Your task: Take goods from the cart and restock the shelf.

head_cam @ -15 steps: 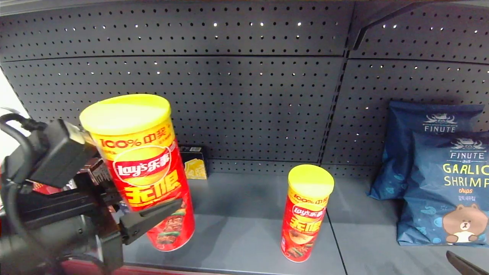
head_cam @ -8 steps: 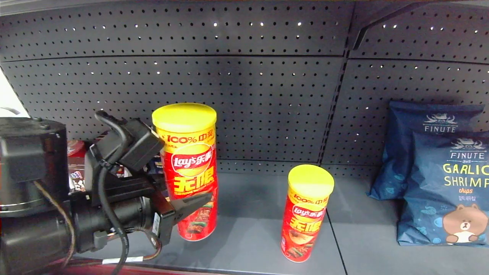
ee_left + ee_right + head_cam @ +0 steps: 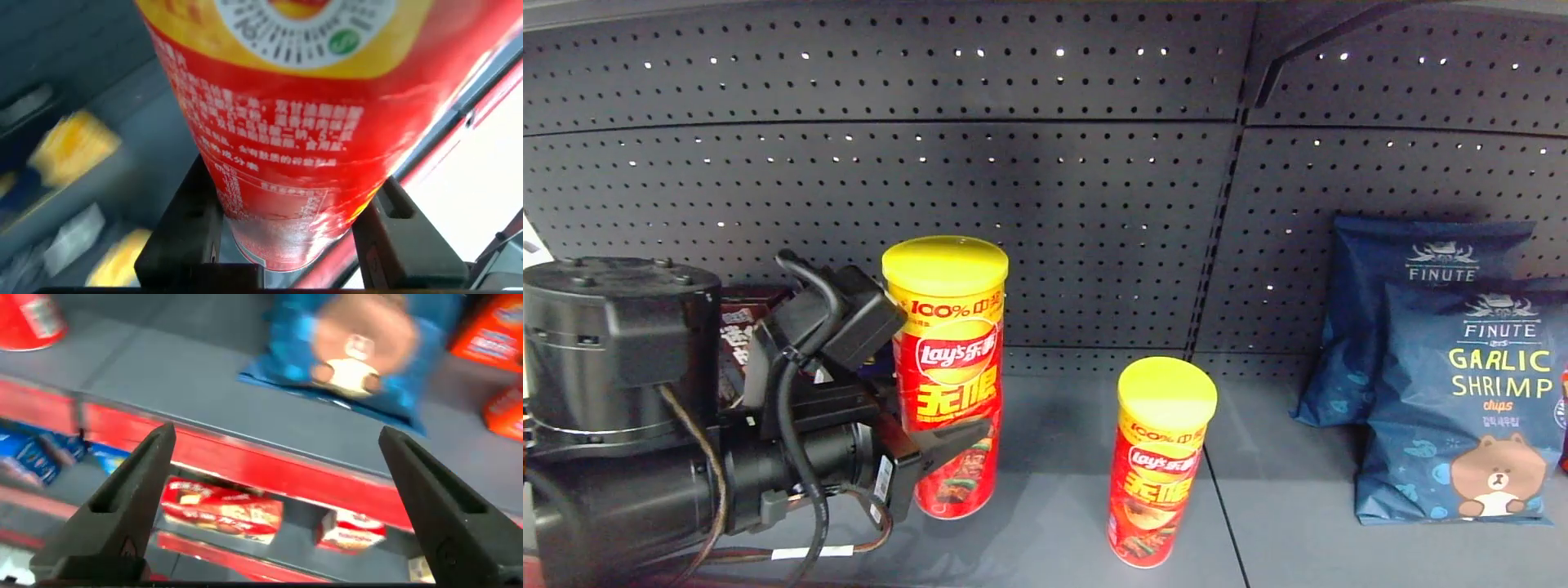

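Your right gripper (image 3: 282, 510) hangs spread wide just off the shelf's (image 3: 1054, 531) front edge. A second can (image 3: 1160, 465) stands upright near that edge. Farther in, left of the middle, your left gripper (image 3: 943, 445) is clamped low on the can (image 3: 947, 367). I can't tell whether its base touches. Let go too high and it may drop, tip and roll into the second can. Both yellow lids (image 3: 945, 265) are on, contents hidden. Sealed bags (image 3: 1462, 392) lean at the back right.
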You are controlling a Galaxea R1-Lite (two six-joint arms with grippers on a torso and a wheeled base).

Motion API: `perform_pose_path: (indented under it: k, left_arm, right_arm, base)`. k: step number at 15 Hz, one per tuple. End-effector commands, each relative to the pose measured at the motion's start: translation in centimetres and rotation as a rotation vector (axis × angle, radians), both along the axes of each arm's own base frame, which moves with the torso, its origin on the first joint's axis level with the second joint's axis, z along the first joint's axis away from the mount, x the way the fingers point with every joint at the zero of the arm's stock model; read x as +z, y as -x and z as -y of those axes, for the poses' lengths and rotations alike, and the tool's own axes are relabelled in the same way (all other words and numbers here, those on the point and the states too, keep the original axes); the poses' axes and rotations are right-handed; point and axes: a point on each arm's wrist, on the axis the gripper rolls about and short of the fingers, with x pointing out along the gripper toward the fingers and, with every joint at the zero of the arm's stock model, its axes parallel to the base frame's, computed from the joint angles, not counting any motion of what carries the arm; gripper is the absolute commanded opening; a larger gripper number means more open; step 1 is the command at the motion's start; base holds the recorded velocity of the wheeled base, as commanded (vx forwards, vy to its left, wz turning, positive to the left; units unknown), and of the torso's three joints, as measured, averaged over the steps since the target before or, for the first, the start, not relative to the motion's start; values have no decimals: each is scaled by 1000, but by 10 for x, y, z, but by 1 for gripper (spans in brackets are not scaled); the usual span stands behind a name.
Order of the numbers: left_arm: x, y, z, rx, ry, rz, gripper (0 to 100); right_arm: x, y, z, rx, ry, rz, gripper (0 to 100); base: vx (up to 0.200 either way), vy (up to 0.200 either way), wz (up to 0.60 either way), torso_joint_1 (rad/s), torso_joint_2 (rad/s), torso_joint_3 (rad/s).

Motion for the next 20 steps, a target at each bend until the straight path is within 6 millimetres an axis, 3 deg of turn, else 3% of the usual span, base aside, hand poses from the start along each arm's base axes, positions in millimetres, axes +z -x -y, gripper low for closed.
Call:
perform_pose_path:
  k: [1, 5, 14, 20]
  left_arm:
    - [0, 1, 1, -4, -1, 0, 0]
    - [-3, -9, 8, -9, 6, 12, 0]
    - [-12, -72, 43, 50, 71, 130, 0]
    - [-31, -113, 56, -206, 166, 74, 0]
  right_arm:
    - [-4, 5, 2, 25, -28, 44, 100]
    - [-8, 9, 4, 33, -56, 86, 100]
    - [-10, 13, 5, -16, -76, 121, 100]
    - [-10, 15, 4, -54, -78, 133, 100]
  base:
    - [0, 0, 0, 0, 0, 0]
    - [0, 0, 0, 0, 0, 0]
    - [0, 0, 0, 0, 0, 0]
    - [0, 0, 0, 0, 0, 0]
